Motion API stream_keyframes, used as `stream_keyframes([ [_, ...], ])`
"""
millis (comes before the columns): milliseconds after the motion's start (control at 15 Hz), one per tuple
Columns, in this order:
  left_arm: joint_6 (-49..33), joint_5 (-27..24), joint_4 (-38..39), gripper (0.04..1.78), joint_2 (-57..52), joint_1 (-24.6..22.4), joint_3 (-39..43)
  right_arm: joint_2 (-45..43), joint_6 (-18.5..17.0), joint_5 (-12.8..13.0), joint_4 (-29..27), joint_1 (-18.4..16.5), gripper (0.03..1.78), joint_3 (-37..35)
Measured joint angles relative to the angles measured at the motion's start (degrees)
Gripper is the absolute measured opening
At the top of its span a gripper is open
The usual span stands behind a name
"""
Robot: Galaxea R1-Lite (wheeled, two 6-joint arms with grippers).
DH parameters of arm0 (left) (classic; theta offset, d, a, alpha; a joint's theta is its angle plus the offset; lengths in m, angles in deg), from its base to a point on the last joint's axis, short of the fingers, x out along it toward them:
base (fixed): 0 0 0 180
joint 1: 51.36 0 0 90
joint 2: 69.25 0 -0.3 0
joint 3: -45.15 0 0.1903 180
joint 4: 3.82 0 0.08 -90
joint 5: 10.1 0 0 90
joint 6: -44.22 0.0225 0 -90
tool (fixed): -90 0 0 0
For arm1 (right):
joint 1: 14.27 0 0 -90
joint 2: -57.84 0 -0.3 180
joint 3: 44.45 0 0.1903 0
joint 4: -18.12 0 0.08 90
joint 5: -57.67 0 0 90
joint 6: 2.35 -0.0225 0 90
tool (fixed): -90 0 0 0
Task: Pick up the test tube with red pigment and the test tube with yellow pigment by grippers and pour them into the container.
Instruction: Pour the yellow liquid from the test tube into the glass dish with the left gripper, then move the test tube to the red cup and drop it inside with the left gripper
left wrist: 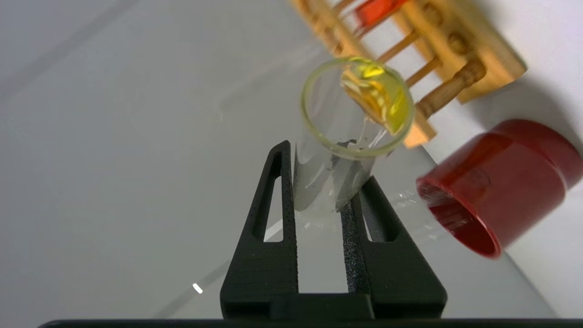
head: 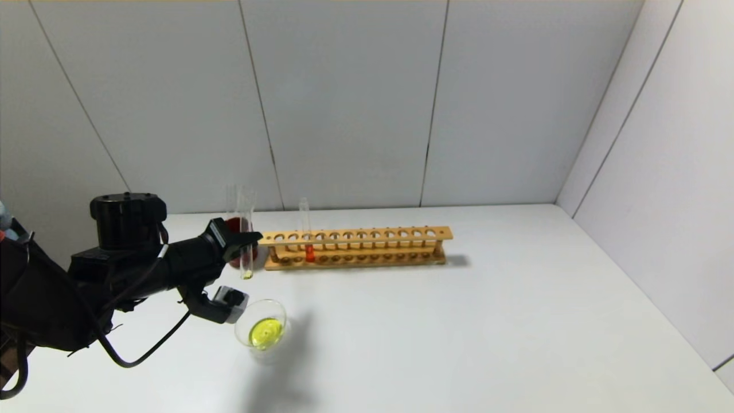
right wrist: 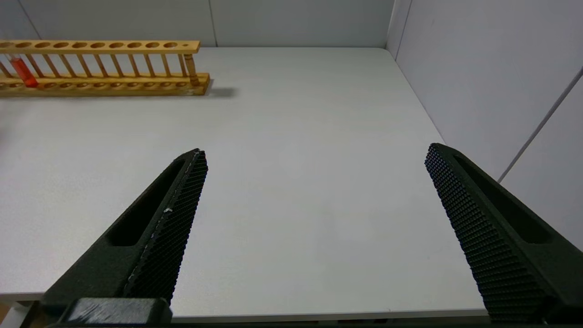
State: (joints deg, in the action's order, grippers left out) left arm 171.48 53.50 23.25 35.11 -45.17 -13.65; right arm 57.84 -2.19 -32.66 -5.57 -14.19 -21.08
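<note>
My left gripper (head: 246,242) is shut on the test tube with yellow pigment (head: 247,269), holding it about upright above the table, left of the rack. Only a little yellow shows at its lower end. In the left wrist view the tube's closed bottom (left wrist: 357,107) faces the camera, and the black fingers (left wrist: 273,205) pinch its wall. The container (head: 279,312), a clear glass dish with yellow liquid in it, stands just in front of and below the gripper. The test tube with red pigment (head: 309,252) stands in the wooden rack (head: 390,246). My right gripper (right wrist: 314,155) hangs open over bare table.
A dark red cup (left wrist: 496,182) lies or stands just behind the left gripper, at the rack's left end. Grey walls close the table at the back and right. The right wrist view shows the rack (right wrist: 104,68) far off, with the red tube (right wrist: 20,70) in it.
</note>
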Motion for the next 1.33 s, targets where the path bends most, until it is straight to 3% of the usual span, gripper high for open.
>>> stream_keyframes([
  [267,-19.48,10.81,9.29,0.32,-2.97,2.05,1.82,0.00,0.00,0.02,0.00,0.00,1.75,0.00],
  [600,-53.16,33.89,14.52,0.32,-6.10,8.90,5.79,0.00,0.00,0.00,0.00,0.00,1.75,0.00],
  [733,-67.67,40.13,14.74,0.32,-6.17,10.07,5.57,0.00,0.00,0.02,0.00,0.00,1.75,0.00],
  [1067,-99.84,48.42,15.13,0.32,-5.05,10.58,2.83,0.00,0.00,0.00,0.00,0.00,1.75,0.00],
  [1200,-109.15,51.21,15.10,0.32,-4.79,10.34,2.04,0.00,0.00,0.02,-0.02,0.00,1.75,0.00],
  [1333,-115.49,50.54,14.85,0.32,-4.27,10.26,1.07,0.00,0.00,0.02,0.00,0.00,1.75,0.00],
])
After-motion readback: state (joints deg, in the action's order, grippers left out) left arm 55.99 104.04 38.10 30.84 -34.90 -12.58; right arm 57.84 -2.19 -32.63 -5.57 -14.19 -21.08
